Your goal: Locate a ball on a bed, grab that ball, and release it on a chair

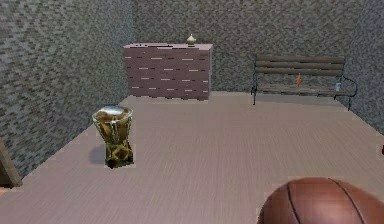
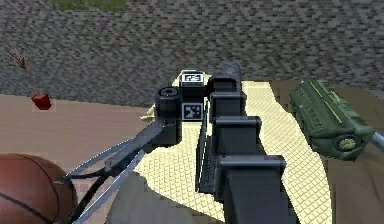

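ball (image 2: 30,190) hangs at the tip of the gripper (image 2: 88,188), can't tell how the fingers (image 2: 115,154) sit. i'd turn slow toward a chair, no jerks.

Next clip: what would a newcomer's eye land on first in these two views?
The orange-brown basketball, cut off at the forward view's bottom right and also at the arm side view's bottom left. Next, the dark arm rising over a pale yellow surface, with a green boxy object to its right. On the forward view's floor, a shiny bronze vessel stands left of centre.
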Controlling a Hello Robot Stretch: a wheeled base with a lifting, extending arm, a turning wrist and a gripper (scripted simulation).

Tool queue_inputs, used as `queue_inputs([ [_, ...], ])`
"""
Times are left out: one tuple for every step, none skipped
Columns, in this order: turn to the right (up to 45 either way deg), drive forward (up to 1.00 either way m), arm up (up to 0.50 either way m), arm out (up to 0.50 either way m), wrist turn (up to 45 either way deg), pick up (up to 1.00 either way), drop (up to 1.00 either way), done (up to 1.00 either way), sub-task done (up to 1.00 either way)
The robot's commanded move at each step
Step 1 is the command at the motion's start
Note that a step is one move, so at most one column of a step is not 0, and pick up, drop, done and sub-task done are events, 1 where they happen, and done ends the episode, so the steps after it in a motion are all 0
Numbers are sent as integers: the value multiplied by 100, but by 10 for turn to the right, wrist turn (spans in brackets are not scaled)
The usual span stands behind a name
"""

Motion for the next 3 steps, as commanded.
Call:
queue_inputs([
  [0,0,0,0,-150,0,0,0,0],
  [0,0,0,-16,0,0,0,0,0],
  [-450,0,0,0,0,0,0,0,0],
])
